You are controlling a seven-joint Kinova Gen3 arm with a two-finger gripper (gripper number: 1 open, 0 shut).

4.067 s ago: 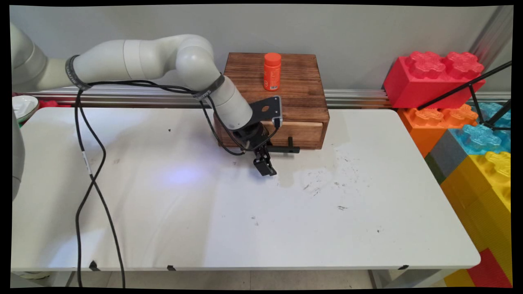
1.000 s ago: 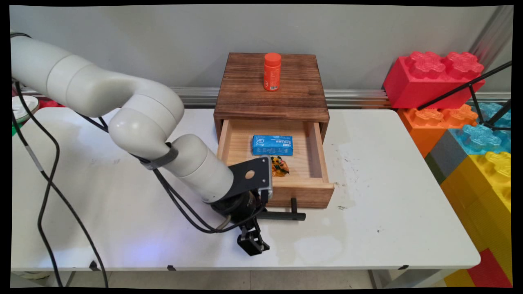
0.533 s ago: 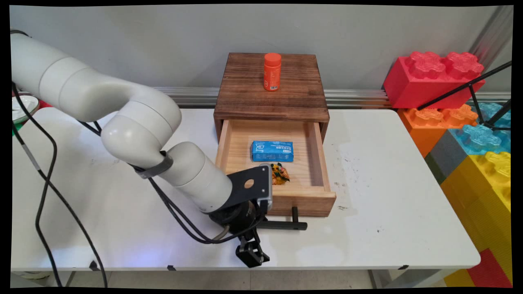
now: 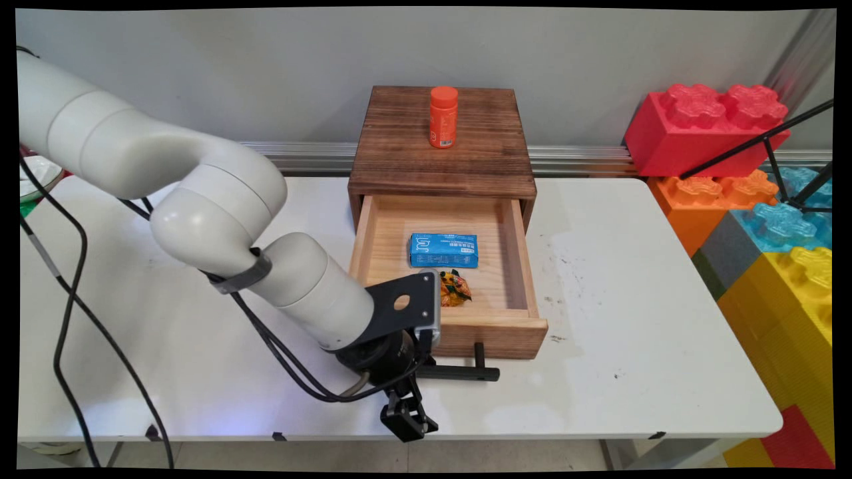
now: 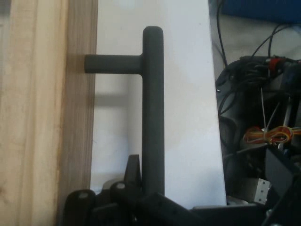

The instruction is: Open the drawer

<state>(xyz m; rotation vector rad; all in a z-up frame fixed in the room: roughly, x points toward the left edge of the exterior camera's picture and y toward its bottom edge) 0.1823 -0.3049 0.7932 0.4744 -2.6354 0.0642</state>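
Tool: the black tool (image 4: 426, 367) (image 5: 151, 200) sits low at the near edge of the white surface (image 4: 632, 332), clenched around the black handle bar (image 4: 459, 373) (image 5: 153, 113).
Drawer: the light wooden drawer (image 4: 496, 330) is pulled far out of the dark wooden box (image 4: 442, 163).
Inside drawer: a blue packet (image 4: 444, 250), with a small orange-yellow wrapped item (image 4: 454, 288) just in front of it.
On box: an orange bottle (image 4: 443, 117) stands upright.
Right of surface: big coloured toy bricks (image 4: 752, 166).

Black handle bar (image 5: 153, 113) runs straight up from the gripper (image 5: 141, 197), its stem joining the wooden drawer front (image 5: 42, 113) at left, white table (image 5: 188, 117) beneath, tangled cables (image 5: 254, 122) at right.
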